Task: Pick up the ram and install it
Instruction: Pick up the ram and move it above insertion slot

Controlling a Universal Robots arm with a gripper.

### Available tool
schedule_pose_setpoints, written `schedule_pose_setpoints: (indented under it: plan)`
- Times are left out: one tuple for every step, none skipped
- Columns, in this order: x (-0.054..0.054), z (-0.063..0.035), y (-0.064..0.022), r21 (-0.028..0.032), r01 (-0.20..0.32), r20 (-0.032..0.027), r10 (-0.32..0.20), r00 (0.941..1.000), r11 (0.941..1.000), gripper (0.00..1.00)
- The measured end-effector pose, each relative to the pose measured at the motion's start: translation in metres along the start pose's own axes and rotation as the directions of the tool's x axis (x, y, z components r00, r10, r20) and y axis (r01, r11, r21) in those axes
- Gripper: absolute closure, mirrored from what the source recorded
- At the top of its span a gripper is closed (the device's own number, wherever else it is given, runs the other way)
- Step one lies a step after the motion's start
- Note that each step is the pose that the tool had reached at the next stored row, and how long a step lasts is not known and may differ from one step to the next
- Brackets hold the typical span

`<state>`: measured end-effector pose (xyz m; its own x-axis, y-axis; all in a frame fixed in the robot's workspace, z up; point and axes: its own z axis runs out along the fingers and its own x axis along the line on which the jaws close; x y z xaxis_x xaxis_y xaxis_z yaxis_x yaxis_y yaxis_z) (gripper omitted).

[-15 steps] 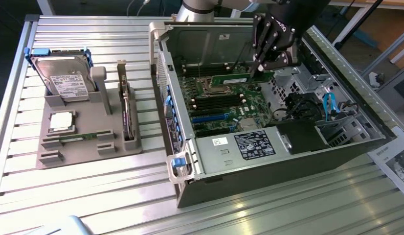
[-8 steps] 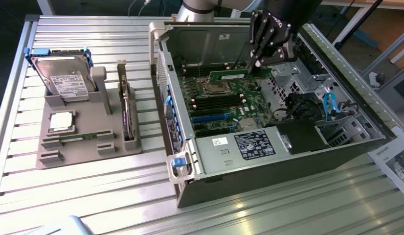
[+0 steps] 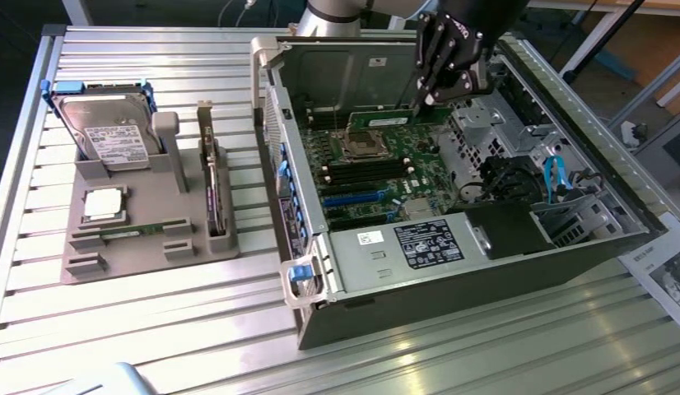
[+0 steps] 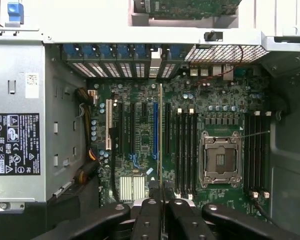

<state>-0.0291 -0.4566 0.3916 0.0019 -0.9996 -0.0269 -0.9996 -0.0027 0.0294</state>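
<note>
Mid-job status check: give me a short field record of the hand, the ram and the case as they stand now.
hand: shut on the ram, above the open case
ram: held edge-on over the motherboard, looks clear of the slots
processor socket: memory slots beside it
parts holder: on the exterior view's left, carrying a hard drive

The tabletop (image 3: 153, 329) bears one open computer case (image 3: 450, 306) and one grey holder (image 3: 142, 197). The holder carries one hard drive (image 3: 109, 132), one square processor chip (image 3: 104, 203) and one upright expansion card (image 3: 211, 193). A thin green strip (image 3: 137, 232) low in it may be a memory stick, making two with the one ram (image 3: 386, 119) at the single claw (image 4: 161, 200). Inside the case are one power supply (image 3: 406, 247), one processor socket (image 4: 221, 159), two banks of black memory slots (image 4: 186, 150) and one blue cable (image 3: 554, 177).
</note>
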Motion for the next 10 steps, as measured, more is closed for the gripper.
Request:
schedule_pose_setpoints:
  plan:
    - [-0.002,0.0001,0.0000,0.0000,0.000,0.0000,0.000,1.0000,1.0000,0.88]
    - [-0.003,0.0002,0.0000,0.0000,0.000,0.0001,0.000,1.0000,1.0000,0.88]
    - [-0.004,0.0003,0.0000,0.0000,0.000,0.0002,0.000,1.0000,1.0000,0.88]
    - [-0.006,0.0003,-0.0001,0.0000,0.000,0.0002,0.000,1.0000,1.0000,0.88]
    - [-0.007,0.0004,-0.0001,0.0000,0.000,0.0003,0.000,1.0000,1.0000,0.88]
    - [-0.009,0.0005,-0.0001,0.0000,0.000,0.0003,0.000,1.0000,1.0000,0.88]
    - [-0.011,0.0006,-0.0001,0.0000,0.000,0.0004,0.000,1.0000,1.0000,0.88]
    - [-0.012,0.0007,-0.0001,0.0000,0.000,0.0005,0.000,1.0000,1.0000,0.88]
    - [-0.013,0.0009,-0.0001,0.0000,0.000,0.0006,0.000,1.0000,1.0000,0.88]
    - [-0.016,0.0010,-0.0001,0.0000,0.000,0.0007,0.000,1.0000,1.0000,0.88]
